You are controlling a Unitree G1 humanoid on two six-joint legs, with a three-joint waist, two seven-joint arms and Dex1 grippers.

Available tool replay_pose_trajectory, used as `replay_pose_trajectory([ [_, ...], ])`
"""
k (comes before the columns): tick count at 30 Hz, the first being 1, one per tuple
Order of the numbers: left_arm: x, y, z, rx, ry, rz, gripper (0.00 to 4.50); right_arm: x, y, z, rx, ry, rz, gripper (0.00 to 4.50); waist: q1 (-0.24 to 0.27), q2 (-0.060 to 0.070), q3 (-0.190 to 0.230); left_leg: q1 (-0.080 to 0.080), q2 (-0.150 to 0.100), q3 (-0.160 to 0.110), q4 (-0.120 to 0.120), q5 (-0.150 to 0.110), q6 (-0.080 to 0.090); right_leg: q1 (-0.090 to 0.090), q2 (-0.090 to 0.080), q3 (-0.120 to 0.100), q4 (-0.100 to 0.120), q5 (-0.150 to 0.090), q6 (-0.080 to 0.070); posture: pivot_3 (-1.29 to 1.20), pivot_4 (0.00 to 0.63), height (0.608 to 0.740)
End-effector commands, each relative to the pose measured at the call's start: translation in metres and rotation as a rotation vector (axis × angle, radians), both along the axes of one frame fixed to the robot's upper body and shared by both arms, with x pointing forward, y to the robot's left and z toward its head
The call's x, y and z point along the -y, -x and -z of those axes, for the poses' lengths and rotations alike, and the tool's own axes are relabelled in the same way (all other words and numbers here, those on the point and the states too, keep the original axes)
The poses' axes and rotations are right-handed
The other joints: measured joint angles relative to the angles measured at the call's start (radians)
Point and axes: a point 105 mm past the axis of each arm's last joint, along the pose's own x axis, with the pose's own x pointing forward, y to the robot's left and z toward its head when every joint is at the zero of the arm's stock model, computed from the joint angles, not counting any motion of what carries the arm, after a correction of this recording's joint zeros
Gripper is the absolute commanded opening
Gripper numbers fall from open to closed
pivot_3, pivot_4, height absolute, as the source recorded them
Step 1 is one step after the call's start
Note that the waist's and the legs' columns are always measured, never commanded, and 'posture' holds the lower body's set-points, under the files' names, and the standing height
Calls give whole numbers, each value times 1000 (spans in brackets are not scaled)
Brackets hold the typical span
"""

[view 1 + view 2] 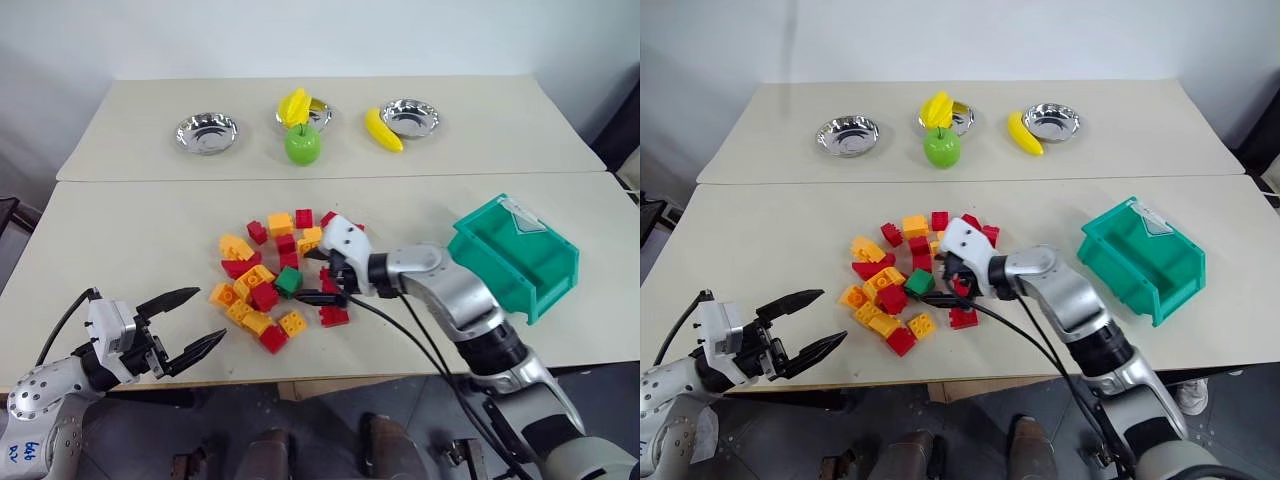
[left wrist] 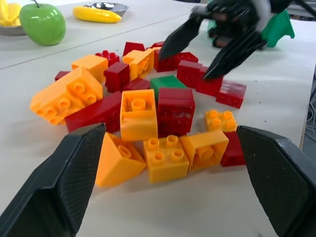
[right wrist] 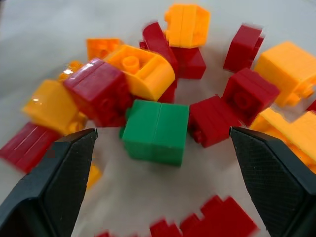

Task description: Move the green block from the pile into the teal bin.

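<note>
Both right gripper (image 3: 158, 143) fingers flank green block (image 3: 156, 131).

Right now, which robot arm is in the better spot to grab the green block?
The right one, probably. The right gripper is at the pile with its jaws wide open, and the green block sits straight ahead between them. The left gripper hangs open short of the pile's near edge.

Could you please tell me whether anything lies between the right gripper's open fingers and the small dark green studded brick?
Nothing: in the right wrist view, only bare tabletop separates the right gripper from the small dark green studded brick; red bricks flank it.
</note>
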Motion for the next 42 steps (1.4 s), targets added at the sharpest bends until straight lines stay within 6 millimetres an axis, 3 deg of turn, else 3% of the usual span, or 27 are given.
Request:
replay_pose_trajectory([
  [1,1,3,-6,27,-9,12,4500,-8,-5,0,26,34,32,4476,-1,0,0,0,-1,0,0,0,0,0,0,0,0,0,0,0,150,740],
  [9,3,4,-6,28,-9,14,4500,-28,-8,11,28,70,59,4476,-3,0,0,0,-1,1,0,0,0,-1,1,0,1,0,0,0,150,740],
  [12,4,4,-8,34,-9,14,4500,-29,-9,8,41,49,65,3837,-4,0,0,0,-1,1,0,0,0,-1,1,0,2,0,0,0,150,740],
  [17,8,5,-12,44,-1,34,4500,-22,-9,-4,80,7,36,2214,-3,0,0,0,-1,1,0,0,0,-1,1,0,2,0,0,0,150,740],
  [20,19,2,-18,67,19,66,4500,-10,-11,-30,159,-115,15,2058,1,0,0,0,-1,1,0,0,0,-1,1,0,2,0,0,0,150,740],
  [25,41,-6,-35,148,69,108,4500,34,-12,-63,288,-278,31,2058,3,-1,0,0,-2,1,0,0,0,0,1,0,1,0,0,0,150,740],
  [27,53,-10,-40,175,87,139,4500,67,-15,-85,411,-373,94,2058,1,-1,0,0,-2,1,0,0,0,0,1,0,1,0,0,0,150,740],
  [30,63,-14,-45,200,107,171,4500,130,-18,-102,567,-366,266,2058,5,-1,0,0,-2,2,0,0,0,0,1,0,1,0,0,0,150,740],
  [33,67,-13,-41,185,94,215,4500,189,-20,-105,621,-282,450,2058,8,-1,0,0,-2,4,0,0,0,0,1,0,0,0,0,0,150,740],
  [37,70,-18,-35,169,74,260,4500,254,-12,-99,644,-136,630,2058,10,-1,0,1,0,12,0,0,0,1,2,-1,-1,0,0,0,150,740],
  [42,79,-27,-33,167,67,304,4500,295,0,-74,589,-51,729,2058,21,-1,0,3,1,16,0,0,1,2,2,0,-1,0,0,0,150,740],
])
